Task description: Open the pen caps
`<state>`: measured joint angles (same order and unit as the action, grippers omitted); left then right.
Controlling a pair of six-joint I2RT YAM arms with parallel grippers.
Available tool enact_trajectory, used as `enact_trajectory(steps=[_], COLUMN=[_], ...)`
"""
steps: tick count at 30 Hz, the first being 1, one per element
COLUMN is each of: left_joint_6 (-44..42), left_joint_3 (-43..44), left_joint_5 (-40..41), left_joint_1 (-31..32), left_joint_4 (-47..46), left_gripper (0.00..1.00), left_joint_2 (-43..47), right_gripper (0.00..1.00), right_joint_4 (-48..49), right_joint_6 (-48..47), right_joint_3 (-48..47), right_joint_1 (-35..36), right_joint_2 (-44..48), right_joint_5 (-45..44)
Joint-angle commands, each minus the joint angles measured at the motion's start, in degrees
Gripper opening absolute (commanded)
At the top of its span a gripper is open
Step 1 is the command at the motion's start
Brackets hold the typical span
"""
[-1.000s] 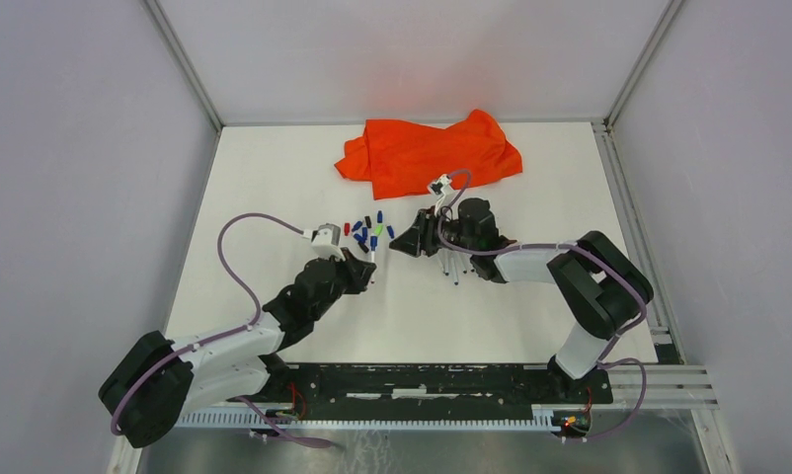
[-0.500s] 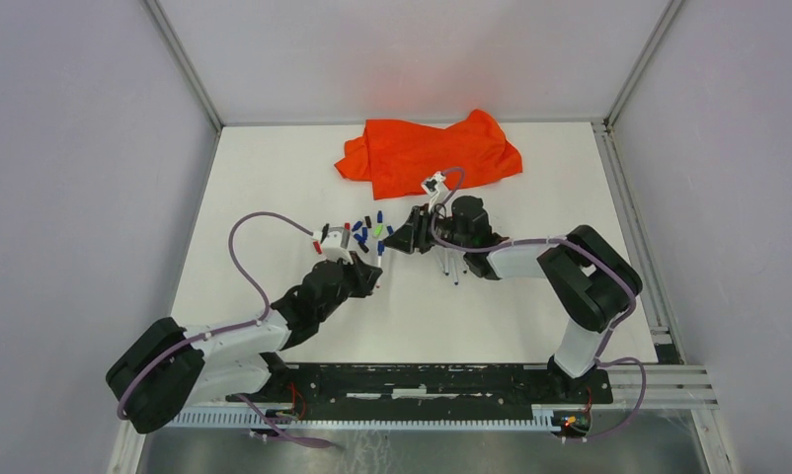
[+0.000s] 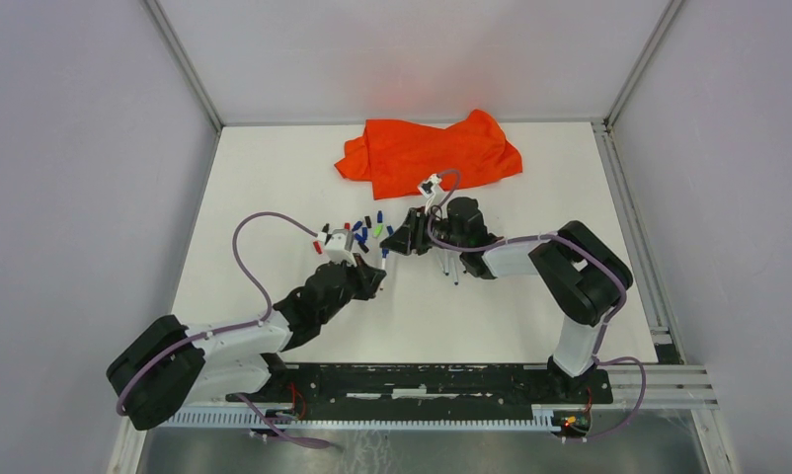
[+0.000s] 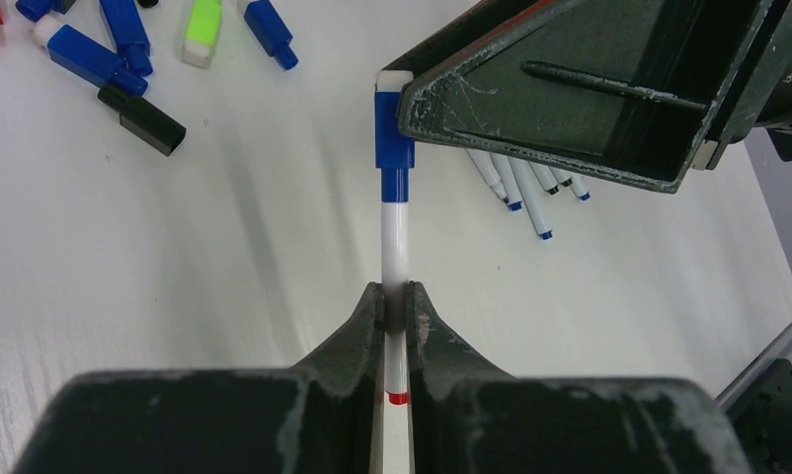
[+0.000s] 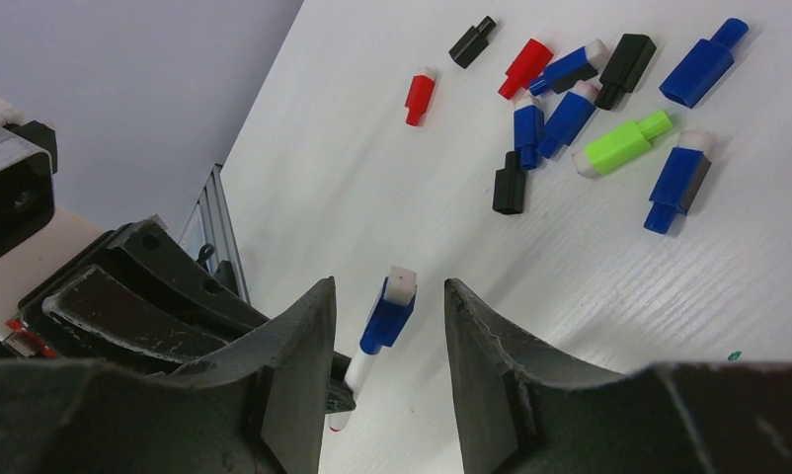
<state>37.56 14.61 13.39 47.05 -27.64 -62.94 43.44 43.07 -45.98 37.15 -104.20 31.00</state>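
My left gripper [image 4: 395, 301] is shut on a thin white pen barrel [image 4: 395, 237] and holds it above the table, its blue cap [image 4: 393, 138] pointing away. My right gripper [image 5: 387, 288] is open, and the blue cap [image 5: 387, 316] stands between its two fingers [image 5: 303, 336] without clear contact. In the top view the two grippers meet near the table's middle, left [image 3: 372, 276] and right [image 3: 397, 242]. Several loose pen caps [image 5: 570, 109] in blue, red, black and green lie on the table beyond; they show in the top view [image 3: 362, 229] too.
Several uncapped white pens [image 4: 530, 188] lie together under the right arm, also in the top view [image 3: 451, 265]. A large orange cloth [image 3: 427, 153] lies at the back of the white table [image 3: 274, 178]. Walls enclose the table on three sides.
My right gripper has moved a little left, so that its open fingers stand around the pen's cap. My left arm has shifted slightly with the pen still held.
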Motion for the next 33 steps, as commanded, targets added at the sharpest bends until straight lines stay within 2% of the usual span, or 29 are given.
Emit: enact_trajectory(steps=[1, 10, 12, 15, 21, 33], left_joint_6=[-2.4, -2.4, -2.4, -2.3, -2.4, -5.8], left_joint_3=[1.7, 2.0, 2.2, 2.3, 1.4, -0.4], left_joint_5=[1.6, 2.4, 2.5, 2.6, 1.9, -11.9], left_joint_1=[0.6, 1.1, 1.2, 1.3, 1.4, 1.4], left_joint_4=[-3.2, -3.5, -3.5, -3.5, -3.9, -10.0], left_gripper=[0.02, 0.02, 0.02, 0.02, 0.02, 0.02], left_joint_2=[-0.4, -0.7, -0.6, -0.5, 1.0, 1.8], right_gripper=[0.49, 0.41, 0.37, 0.29, 0.01, 0.00], right_joint_4=[3.5, 3.6, 3.8, 4.1, 5.9, 28.3], right_joint_6=[0.6, 1.0, 1.1, 1.2, 1.0, 11.3], right_joint_3=[-2.5, -2.7, -2.6, -2.5, -1.8, 3.0], right_joint_1=[0.6, 1.2, 1.2, 1.3, 1.0, -2.4], right_joint_2=[-1.0, -2.3, -2.4, -2.6, -2.7, -4.7], right_joint_5=[0.1, 0.1, 0.1, 0.2, 1.2, 11.9])
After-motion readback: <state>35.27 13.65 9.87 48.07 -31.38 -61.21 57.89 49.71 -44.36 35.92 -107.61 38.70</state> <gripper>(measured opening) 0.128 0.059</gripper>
